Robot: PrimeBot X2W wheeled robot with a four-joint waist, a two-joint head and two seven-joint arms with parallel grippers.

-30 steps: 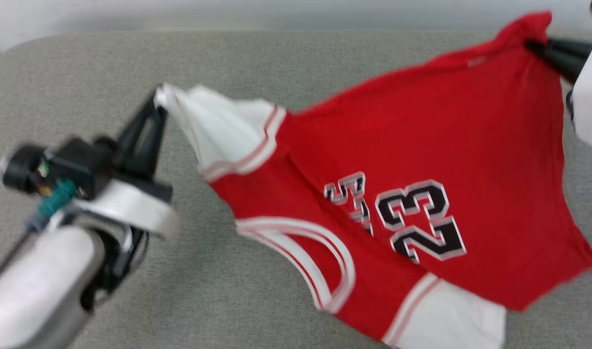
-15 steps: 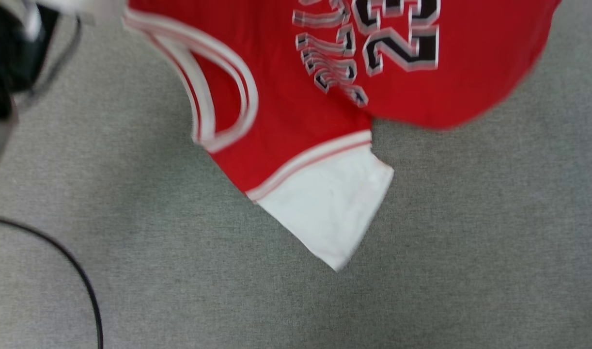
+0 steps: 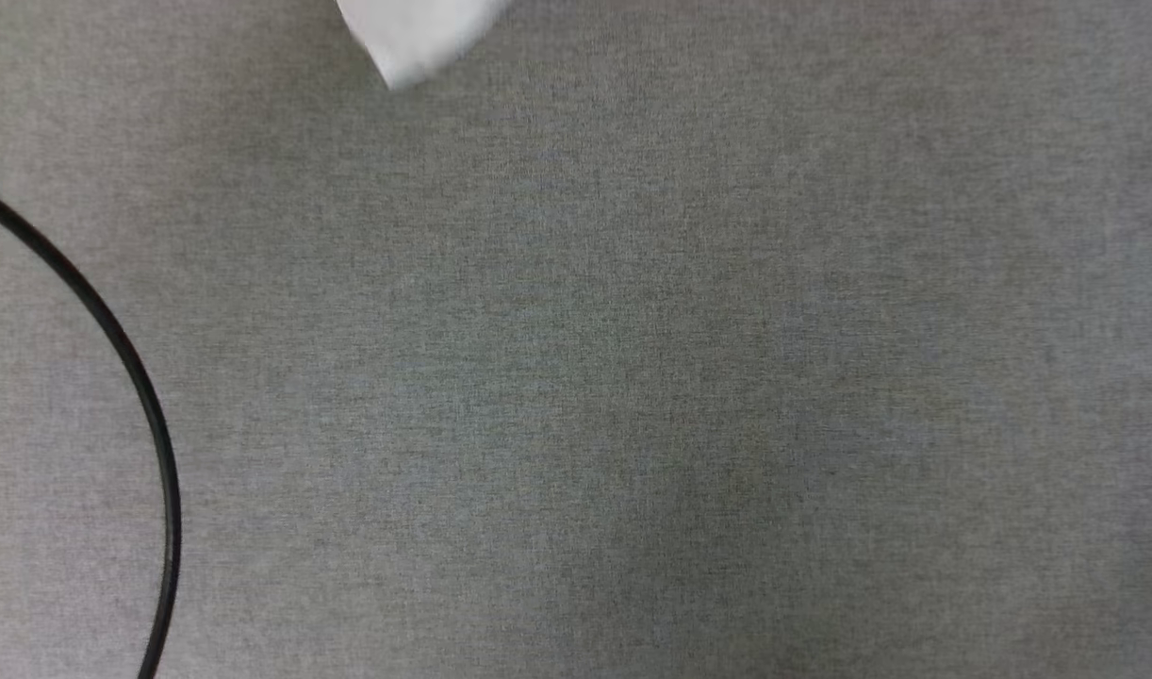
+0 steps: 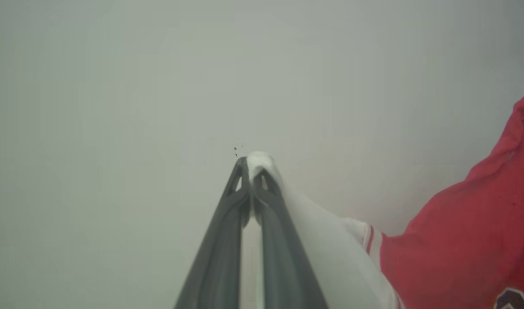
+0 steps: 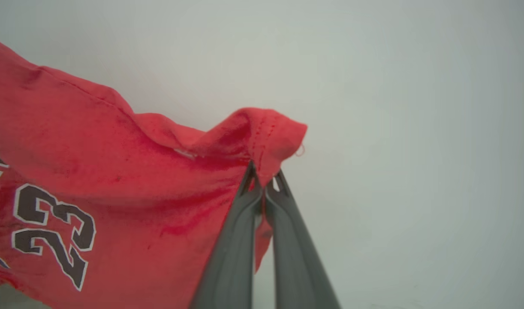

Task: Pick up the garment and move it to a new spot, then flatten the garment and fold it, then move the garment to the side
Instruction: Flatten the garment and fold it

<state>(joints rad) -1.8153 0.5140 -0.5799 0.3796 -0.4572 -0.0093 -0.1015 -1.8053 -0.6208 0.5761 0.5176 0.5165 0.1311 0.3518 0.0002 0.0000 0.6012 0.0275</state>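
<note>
Hanging stretched between the arms, the garment (image 5: 94, 141) is mostly cut off in the head view, a blurred white sleeve tip (image 3: 406, 42) poking in at the top edge over the grey counter (image 3: 633, 377). Left jaws pinch shut on the other white sleeve (image 4: 317, 244), right jaws on a red corner (image 5: 275, 133). A black cable (image 3: 114, 330) curves at left.

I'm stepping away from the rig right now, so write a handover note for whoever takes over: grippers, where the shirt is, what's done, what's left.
Left gripper: shut on a white sleeve of the red short-sleeved T-shirt with a black 23.
Right gripper: shut on a red corner of it.
Shirt: held up between both grippers; one white sleeve tip hangs over the grey fabric surface, black cable at left.
Done: picked up.
Left: lay down at a new spot, flatten, fold, move aside.
</note>
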